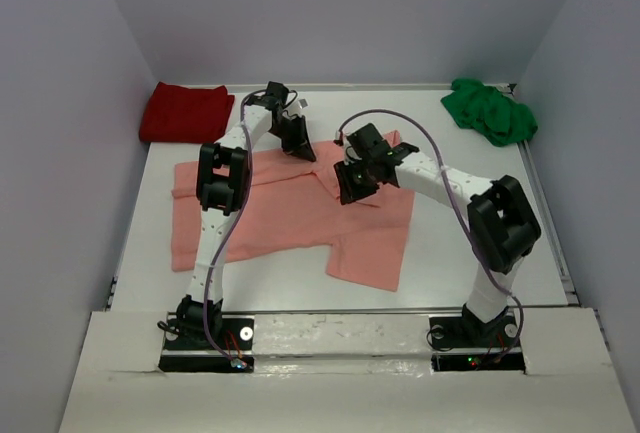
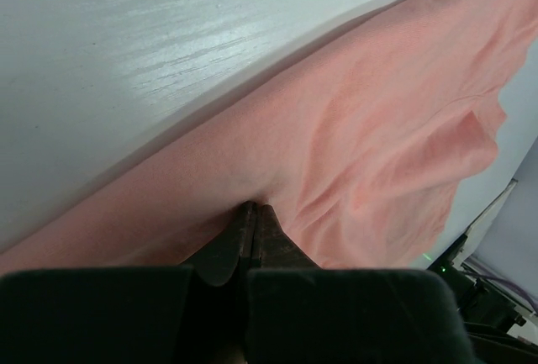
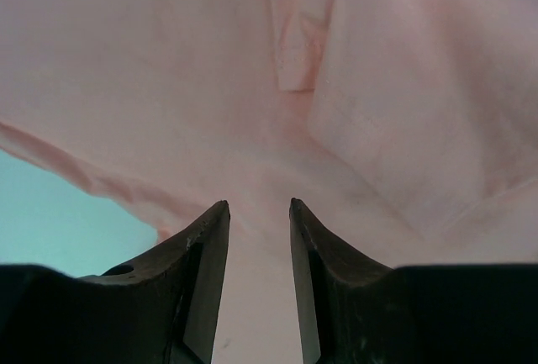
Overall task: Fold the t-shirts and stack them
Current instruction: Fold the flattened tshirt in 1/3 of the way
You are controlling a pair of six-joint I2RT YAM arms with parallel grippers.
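Between the left gripper's (image 2: 252,213) closed jaws sits a pinch of pink shirt (image 1: 285,225). The right gripper (image 3: 259,206) is parted (nothing held), cloth just beneath. Risk: a shallow right pinch catches one layer, skewing the fold.

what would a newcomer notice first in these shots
A salmon-pink t-shirt lies spread across the middle of the white table. The left gripper is pinched shut on its cloth, while the right gripper is open over it. A dark red t-shirt sits folded at the far left corner, and a crumpled bright green t-shirt at the far right.
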